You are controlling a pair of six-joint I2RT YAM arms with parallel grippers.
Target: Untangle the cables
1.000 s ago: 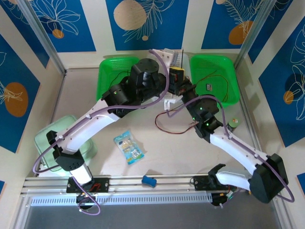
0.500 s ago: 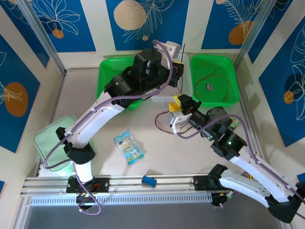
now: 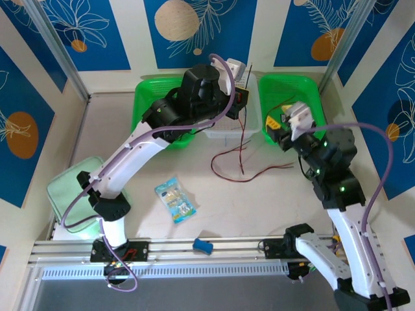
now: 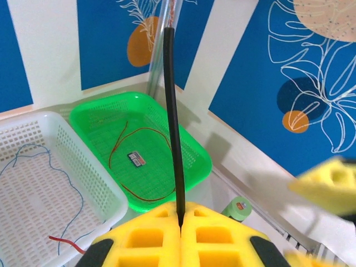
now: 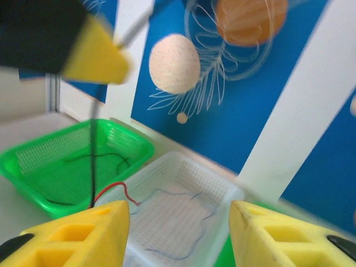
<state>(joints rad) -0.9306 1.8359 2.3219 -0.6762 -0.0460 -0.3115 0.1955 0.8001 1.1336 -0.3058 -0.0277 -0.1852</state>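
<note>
Overhead camera looks down on the table (image 3: 194, 178); both wrist cameras face outward, sharing the white basket (image 4: 94, 173).

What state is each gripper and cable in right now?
Left gripper: shut on the black cable.
Right gripper: open, empty.
Black cable: pinched, standing stiff and straight.
Red cable: loose on the table.
Blue cable: lying in the white basket.

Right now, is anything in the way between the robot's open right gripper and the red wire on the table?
Nothing visible is in the way. The right gripper hangs open over the edge of the right-hand green basket, and the red cable lies on the bare table beside that basket, with no object between.
</note>
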